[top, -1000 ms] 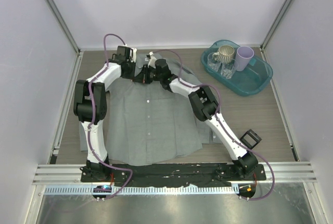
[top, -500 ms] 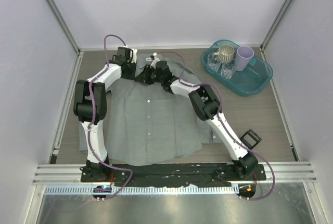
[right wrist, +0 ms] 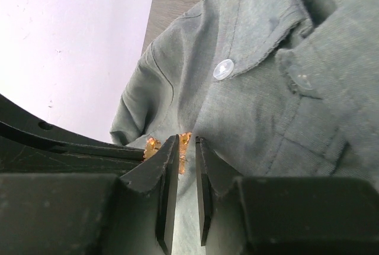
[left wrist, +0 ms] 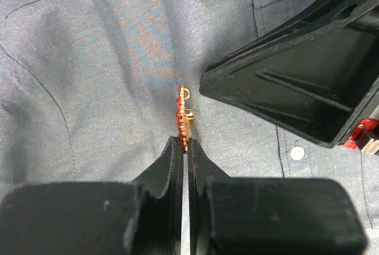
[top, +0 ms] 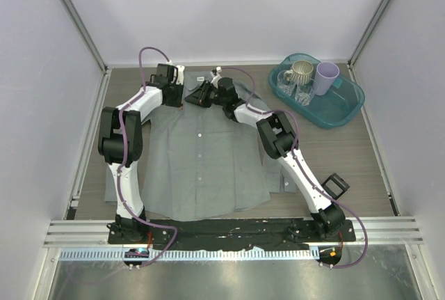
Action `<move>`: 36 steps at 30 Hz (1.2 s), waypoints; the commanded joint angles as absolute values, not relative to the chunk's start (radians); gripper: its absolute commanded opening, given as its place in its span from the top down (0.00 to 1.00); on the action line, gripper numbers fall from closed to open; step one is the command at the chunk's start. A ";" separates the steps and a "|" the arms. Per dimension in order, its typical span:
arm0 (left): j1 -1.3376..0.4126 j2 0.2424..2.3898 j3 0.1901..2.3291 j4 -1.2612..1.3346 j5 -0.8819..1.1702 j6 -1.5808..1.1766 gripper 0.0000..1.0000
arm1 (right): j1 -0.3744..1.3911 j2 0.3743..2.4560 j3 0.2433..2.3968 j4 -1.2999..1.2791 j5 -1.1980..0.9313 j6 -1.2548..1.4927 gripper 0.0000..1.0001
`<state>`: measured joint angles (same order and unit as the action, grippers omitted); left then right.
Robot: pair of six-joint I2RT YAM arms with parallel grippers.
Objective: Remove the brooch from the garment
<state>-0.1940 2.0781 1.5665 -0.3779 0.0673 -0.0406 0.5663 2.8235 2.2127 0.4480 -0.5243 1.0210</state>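
Extraction of the pin looks like the step in hand. The garment [top: 201, 168] lies spread flat on the counter [top: 348, 154], and both arms reach to its far end, meeting just below the collar [right wrist: 260, 36]. There the brooch [left wrist: 185, 116] stands on edge in the grey cloth, a thin red-orange strip with a gold loop at its top. The left pincer [left wrist: 185, 144] has its fingers almost together on the brooch's near end, clamped on it as far as I can judge. The right pincer [right wrist: 187, 142] sits just beside it, fingers a narrow slit apart with orange showing in the gap. Whether it bites cloth, pin or nothing, I cannot tell. The brooch is not yet free of the fabric. The next move, I reckon, calls for a small, steady pull by the left along the line of the pin while the right pins the cloth down, so the shirt does not lift with it.
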 commanded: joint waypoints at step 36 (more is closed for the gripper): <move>-0.176 2.086 1.648 -0.454 0.115 -0.138 1.00 | 0.620 2.727 2.142 0.342 -0.376 0.868 0.76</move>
